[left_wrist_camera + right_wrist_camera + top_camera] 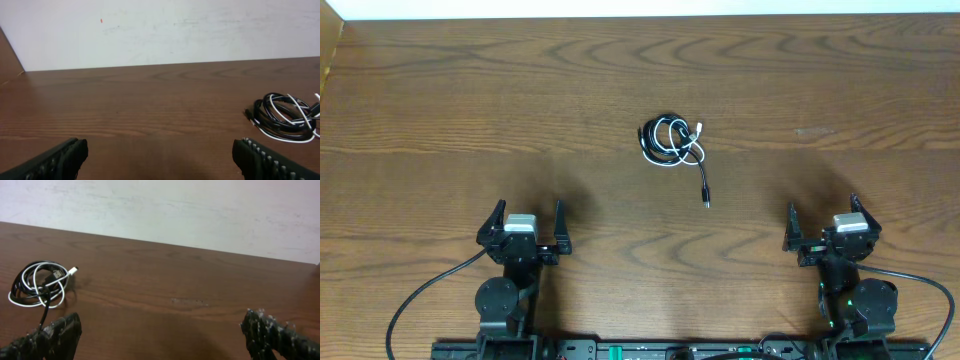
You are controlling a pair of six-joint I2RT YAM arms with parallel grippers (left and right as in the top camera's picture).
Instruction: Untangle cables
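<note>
A black cable and a white cable lie coiled and tangled together on the wooden table, near its middle. A black tail with a plug trails toward the front. The bundle shows at the right in the left wrist view and at the left in the right wrist view. My left gripper is open and empty at the front left. My right gripper is open and empty at the front right. Both are well short of the cables.
A white wall runs behind the table's far edge. Thick black arm cables loop by the arm bases at the front edge.
</note>
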